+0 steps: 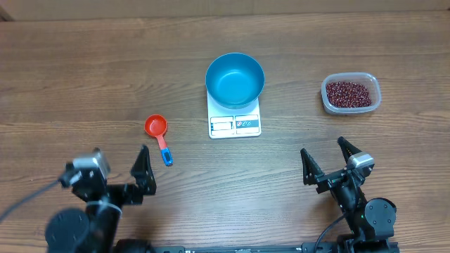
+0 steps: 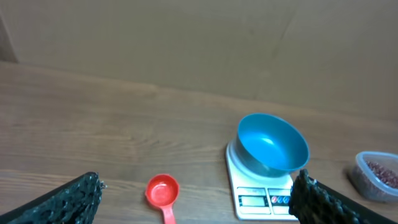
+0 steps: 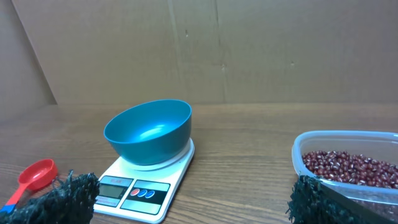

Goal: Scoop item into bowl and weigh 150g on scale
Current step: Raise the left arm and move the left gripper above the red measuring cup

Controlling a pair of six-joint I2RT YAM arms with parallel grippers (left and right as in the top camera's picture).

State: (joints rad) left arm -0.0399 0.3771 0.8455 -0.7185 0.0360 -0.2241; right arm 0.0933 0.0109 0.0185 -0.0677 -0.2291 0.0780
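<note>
Left gripper [image 2: 198,177] and right gripper [image 1: 323,145] gape wide; blue bowl [image 1: 235,79] tops white scale [image 1: 235,125].

Blue bowl [image 2: 272,142] sits on white scale [image 2: 258,198]; red scoop [image 2: 162,190] lies on the desk [image 2: 93,124] to its left, tub [image 2: 367,163] of beans [image 2: 382,172] at right edge, left pincer [image 2: 198,186] spread wide.

I work at what looks like a robotics lab bench rather than a kitchen. My left arm [image 1: 88,211] and right arm [image 1: 365,204] are mounted at the near edge of a wood-grain table [image 1: 84,70], and a grey cable [image 1: 28,199] trails off the left one. Plain brown cardboard sheets [image 3: 280,50] stand behind the table as a backdrop. The only kitchen things are a small laid-out set: a white scale [image 1: 235,125], a blue bowl [image 1: 235,79], a clear tub [image 1: 351,111] of beans [image 1: 348,93] and a red scoop [image 1: 156,127].
</note>
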